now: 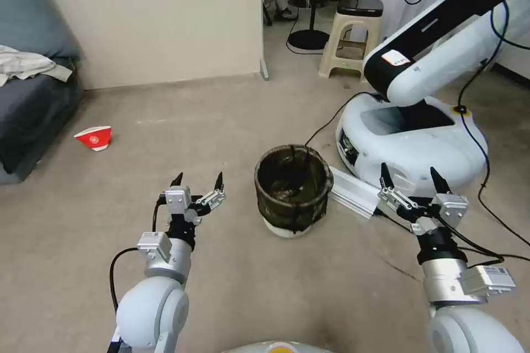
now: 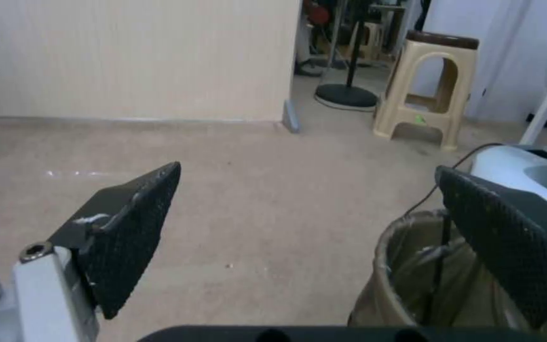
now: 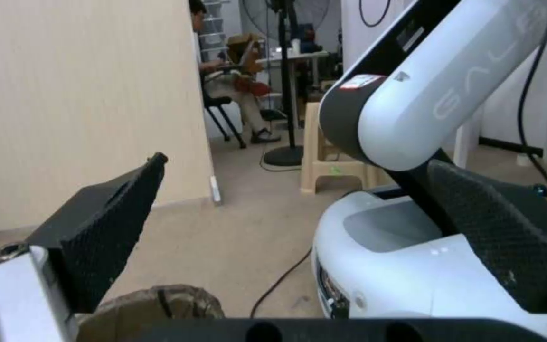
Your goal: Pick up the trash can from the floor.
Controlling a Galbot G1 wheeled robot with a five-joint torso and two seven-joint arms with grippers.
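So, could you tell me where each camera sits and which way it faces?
Head view: on the robot's head, looking down at the floor and trash can; left gripper and right gripper both open.
Left wrist view: on the left arm, facing forward between its own fingers, bin beside it.
Right wrist view: on the right arm, facing another robot's base.
Shared: trash can, beige stool.

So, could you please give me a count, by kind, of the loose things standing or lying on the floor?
Trash can: 1
Paper cup: 1
Plastic stool: 2
White rail: 1
Total: 5
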